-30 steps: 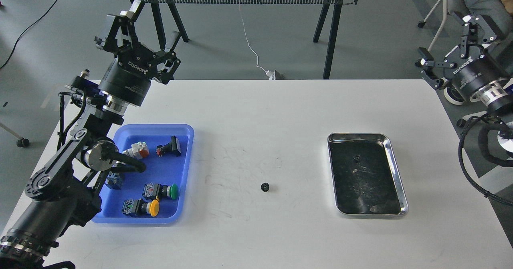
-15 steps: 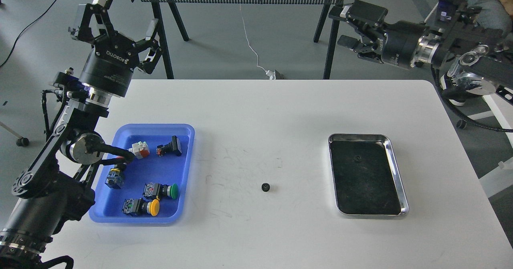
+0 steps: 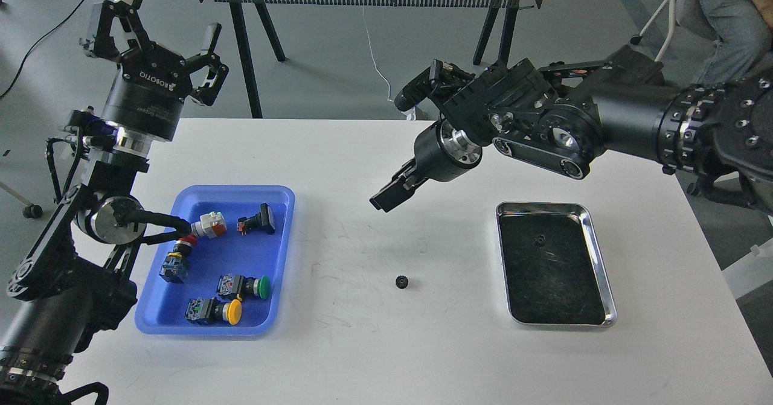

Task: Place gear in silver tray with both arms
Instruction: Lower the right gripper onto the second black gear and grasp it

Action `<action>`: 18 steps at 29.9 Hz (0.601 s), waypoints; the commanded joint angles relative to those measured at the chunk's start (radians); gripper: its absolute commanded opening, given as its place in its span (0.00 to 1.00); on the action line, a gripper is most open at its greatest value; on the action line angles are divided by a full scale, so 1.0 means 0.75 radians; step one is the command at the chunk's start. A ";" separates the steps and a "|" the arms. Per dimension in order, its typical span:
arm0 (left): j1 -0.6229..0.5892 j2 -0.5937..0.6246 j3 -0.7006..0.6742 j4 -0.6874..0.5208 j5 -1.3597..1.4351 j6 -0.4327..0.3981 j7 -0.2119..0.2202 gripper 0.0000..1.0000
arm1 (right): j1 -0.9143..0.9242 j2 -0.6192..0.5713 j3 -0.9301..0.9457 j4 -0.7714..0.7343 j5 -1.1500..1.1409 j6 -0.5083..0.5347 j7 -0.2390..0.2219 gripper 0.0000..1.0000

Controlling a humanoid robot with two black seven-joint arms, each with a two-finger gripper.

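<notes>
A white worktop (image 3: 374, 357) is carrying three things. A blue plastic tray (image 3: 279, 254) is sitting toward the left side, holding several push-button switches. A small black gear (image 3: 401, 282) is lying alone on the bare surface near the middle, well apart from both trays. The silver tray (image 3: 604, 272) is resting toward the right side, its long side running away from the viewer. Faint scratches are showing on the worktop between the blue plastic tray and the gear.
</notes>
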 commanded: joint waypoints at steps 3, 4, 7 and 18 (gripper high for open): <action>0.002 0.001 -0.003 0.000 0.000 0.000 0.001 1.00 | -0.007 0.005 -0.029 -0.012 -0.166 -0.009 0.000 0.99; 0.002 -0.001 -0.003 0.000 0.000 0.000 0.001 1.00 | -0.023 0.005 -0.027 -0.008 -0.186 -0.023 0.000 0.99; 0.006 -0.001 -0.005 -0.002 0.000 0.000 0.001 1.00 | -0.109 0.005 -0.019 0.049 -0.162 -0.137 0.000 0.99; 0.016 0.009 -0.021 -0.006 -0.002 0.000 0.001 1.00 | -0.207 0.005 0.018 0.262 -0.101 -0.418 0.000 0.98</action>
